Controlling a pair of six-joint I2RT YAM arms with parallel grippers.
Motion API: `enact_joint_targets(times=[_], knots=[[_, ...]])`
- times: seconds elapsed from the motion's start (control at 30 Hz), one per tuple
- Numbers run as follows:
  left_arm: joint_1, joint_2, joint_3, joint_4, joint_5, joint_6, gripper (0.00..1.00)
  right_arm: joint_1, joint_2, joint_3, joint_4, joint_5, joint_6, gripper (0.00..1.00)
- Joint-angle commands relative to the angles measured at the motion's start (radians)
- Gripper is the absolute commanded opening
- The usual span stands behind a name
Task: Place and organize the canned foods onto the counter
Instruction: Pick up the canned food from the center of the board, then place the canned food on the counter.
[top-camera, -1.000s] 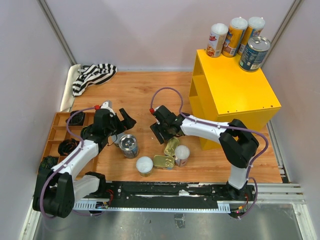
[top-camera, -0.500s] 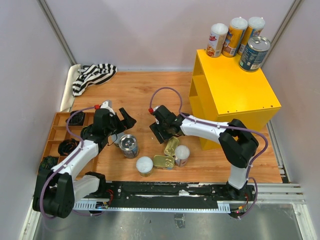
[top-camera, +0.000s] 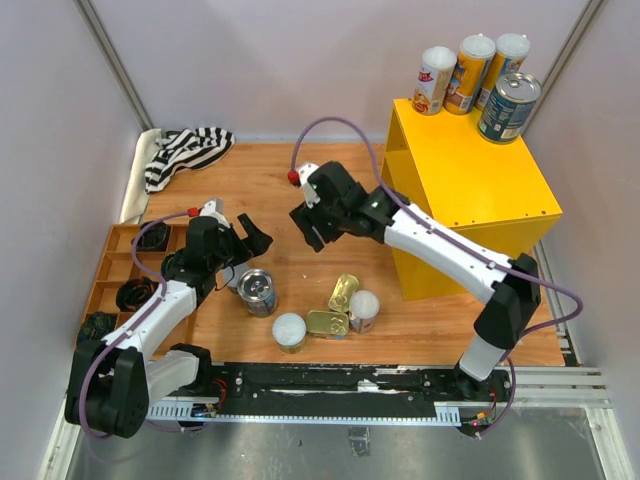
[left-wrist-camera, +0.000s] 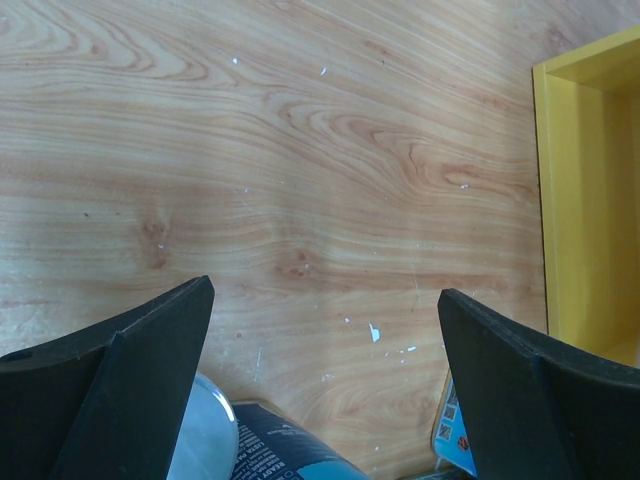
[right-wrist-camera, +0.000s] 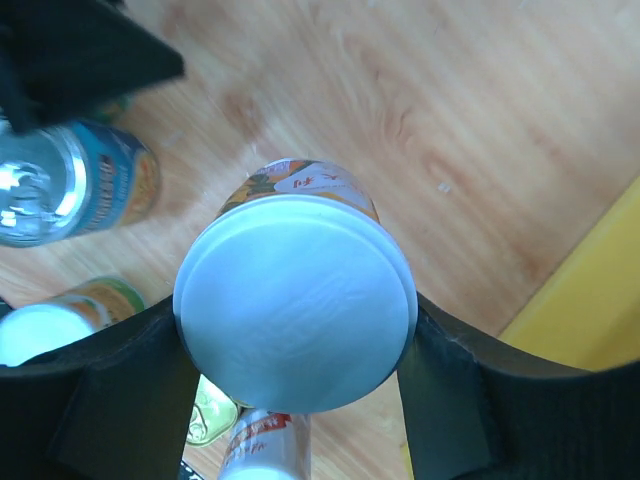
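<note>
While the left fingers (left-wrist-camera: 140, 370) stand spread wide, a blue silver-topped can (top-camera: 258, 292) stands just beside them on the wooden bench (top-camera: 260, 190). Right fingers (right-wrist-camera: 470, 400) pinch an orange white-lidded tube (right-wrist-camera: 295, 300) by its sides, held above the bench, left of the bright yellow box-shaped cabinet (top-camera: 470, 180).

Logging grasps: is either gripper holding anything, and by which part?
The right gripper grips an orange white-lidded tube by its upper sides, just under the lid, one finger on each side. The left gripper is open, holding nothing.
</note>
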Motion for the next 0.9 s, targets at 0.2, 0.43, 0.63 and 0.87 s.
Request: enact_joint_targets(times=[0.2,0.43,0.63,0.87], knots=[[0.006,0.022,0.007,0.072,0.042,0.020,1.00,-0.036,-0.100,0.524,-0.369,0.087,-0.123,0.01],[0.006,0.034,0.015,0.071,0.067,0.040,1.00,-0.123,-0.193,0.657,-0.438,0.190,-0.121,0.01],[0.005,0.037,0.019,0.074,0.082,0.027,1.00,-0.305,-0.298,0.634,-0.496,0.238,-0.082,0.01],[-0.019,0.049,0.023,0.103,0.110,0.025,1.00,-0.497,-0.355,0.559,-0.540,0.196,-0.034,0.01]])
